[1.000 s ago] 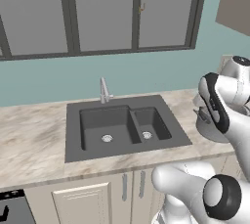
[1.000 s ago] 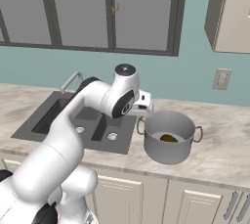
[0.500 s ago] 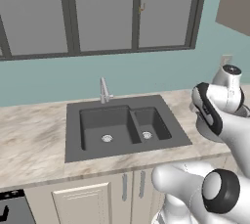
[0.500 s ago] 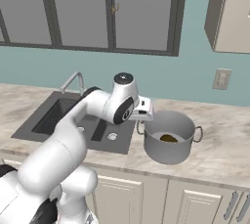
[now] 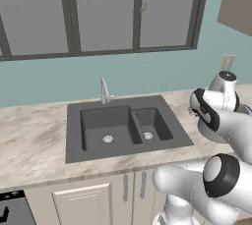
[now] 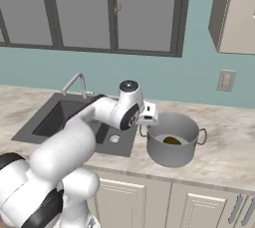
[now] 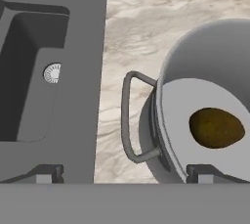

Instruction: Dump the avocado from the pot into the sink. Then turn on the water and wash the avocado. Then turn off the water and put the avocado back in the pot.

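Open gripper hovering above the pot, nothing held.

Fingers spread wide, one tip over the sink rim, the other over the pot's near edge, looped side handle between them. Avocado resting on the pot's floor, off-centre. Pot upright on the marble counter, just beside the sink, on the small-basin side. Faucet behind the sink.

Both base views look forward and down over the worktop, from behind the arm's left and right, sharing the sink. The hand view looks steeply down, close above the pot.
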You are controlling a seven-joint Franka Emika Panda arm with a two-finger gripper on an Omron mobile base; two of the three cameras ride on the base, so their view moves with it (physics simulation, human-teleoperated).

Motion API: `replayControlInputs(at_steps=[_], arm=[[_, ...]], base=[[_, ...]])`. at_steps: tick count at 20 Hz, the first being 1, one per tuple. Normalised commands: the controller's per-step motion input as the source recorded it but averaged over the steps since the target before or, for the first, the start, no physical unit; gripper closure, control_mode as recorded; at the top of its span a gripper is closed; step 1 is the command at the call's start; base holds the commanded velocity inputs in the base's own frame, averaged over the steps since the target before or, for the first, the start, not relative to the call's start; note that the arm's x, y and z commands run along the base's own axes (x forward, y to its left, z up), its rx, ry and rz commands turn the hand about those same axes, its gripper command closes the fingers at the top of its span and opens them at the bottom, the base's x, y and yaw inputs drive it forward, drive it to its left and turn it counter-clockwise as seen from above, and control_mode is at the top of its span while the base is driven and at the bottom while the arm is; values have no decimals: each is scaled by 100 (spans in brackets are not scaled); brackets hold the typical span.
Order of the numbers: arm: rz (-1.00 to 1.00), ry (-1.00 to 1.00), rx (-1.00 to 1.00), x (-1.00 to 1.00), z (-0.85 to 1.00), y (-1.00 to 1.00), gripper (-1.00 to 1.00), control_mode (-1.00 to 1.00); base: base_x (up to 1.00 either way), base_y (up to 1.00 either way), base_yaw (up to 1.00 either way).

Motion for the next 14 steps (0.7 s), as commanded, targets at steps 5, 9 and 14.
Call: replayControlInputs(at_steps=[5,9,14], arm=[[0,1,0,31,-24,-13,-100,-100],[0,1,0,29,-22,-16,-100,-100],[0,1,0,21,-23,-16,-100,-100]], base=[[0,0,0],[0,0,0],[0,0,0]])
